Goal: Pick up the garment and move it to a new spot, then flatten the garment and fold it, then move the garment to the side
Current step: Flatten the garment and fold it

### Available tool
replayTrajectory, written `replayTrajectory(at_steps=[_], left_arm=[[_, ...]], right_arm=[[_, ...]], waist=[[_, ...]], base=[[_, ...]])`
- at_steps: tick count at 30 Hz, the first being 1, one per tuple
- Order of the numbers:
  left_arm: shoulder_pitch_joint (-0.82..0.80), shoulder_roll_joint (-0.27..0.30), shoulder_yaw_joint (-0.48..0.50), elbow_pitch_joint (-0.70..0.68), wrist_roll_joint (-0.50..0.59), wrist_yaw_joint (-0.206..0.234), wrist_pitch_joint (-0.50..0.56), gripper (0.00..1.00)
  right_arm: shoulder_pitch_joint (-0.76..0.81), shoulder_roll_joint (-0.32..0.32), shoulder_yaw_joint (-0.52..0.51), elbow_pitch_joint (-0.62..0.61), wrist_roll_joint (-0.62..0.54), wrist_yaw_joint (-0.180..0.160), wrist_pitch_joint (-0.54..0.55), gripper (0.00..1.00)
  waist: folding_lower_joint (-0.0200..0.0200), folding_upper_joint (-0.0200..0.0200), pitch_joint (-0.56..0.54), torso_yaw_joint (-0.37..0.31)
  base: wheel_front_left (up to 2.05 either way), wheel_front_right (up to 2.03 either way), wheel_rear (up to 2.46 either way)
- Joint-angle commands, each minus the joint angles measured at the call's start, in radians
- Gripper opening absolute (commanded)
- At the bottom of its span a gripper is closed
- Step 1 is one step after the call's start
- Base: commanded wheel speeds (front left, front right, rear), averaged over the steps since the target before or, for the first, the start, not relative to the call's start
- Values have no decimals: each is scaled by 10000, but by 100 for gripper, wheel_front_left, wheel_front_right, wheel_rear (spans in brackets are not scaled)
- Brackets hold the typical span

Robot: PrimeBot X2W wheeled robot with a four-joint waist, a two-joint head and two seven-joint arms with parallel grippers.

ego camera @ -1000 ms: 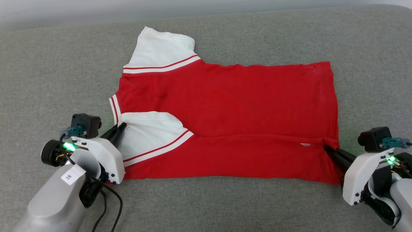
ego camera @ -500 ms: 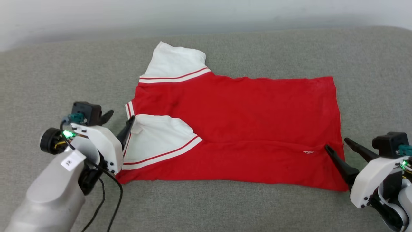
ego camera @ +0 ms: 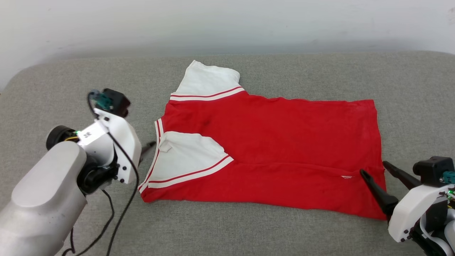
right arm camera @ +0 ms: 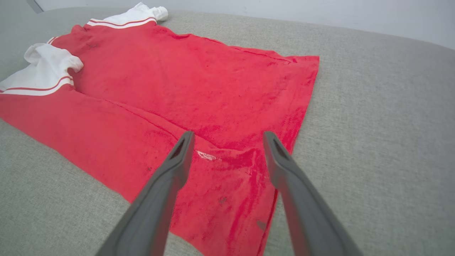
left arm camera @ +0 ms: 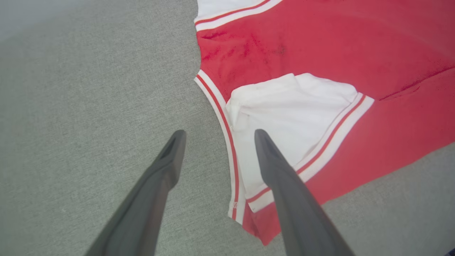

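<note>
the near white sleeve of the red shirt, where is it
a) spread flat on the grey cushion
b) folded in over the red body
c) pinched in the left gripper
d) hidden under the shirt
B: the near white sleeve lies on top of the red body of the garment, in plain sight, and the left gripper is open, not pinching it.

Left gripper (left arm camera: 219, 133): in head view, fingers (ego camera: 149, 145) mostly hidden behind white housing (ego camera: 119, 140); one tip shows.
Right arm (ego camera: 423, 213): cut off at head view's lower right corner.
Garment (ego camera: 277, 142): top and right cut off in left wrist view; underside hidden.
White mark (ego camera: 346, 176) near hem: too small to read.
</note>
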Motion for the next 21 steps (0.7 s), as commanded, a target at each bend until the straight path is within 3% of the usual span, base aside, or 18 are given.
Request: replayTrajectory(at_steps=[1,9,21], left_arm=[[-141,-10,-191,-139,-159,-10,558,100],[-175,295,-821,-251,-676,-11,2475,100],[705,187,-1335,523,-1042,-13,2726,100]], right_arm=[[163,114,-84,-112,-86,-10,121,100],[293,392,-229,-477,-256,-10,636,100],[60,557,-150,-532,-223,-8,753,100]], waist=[[1,-1,13,21],[1,-1,117,-121],[1,-1,534,-394]], base=[[0,0,0],[0,0,0],[0,0,0]])
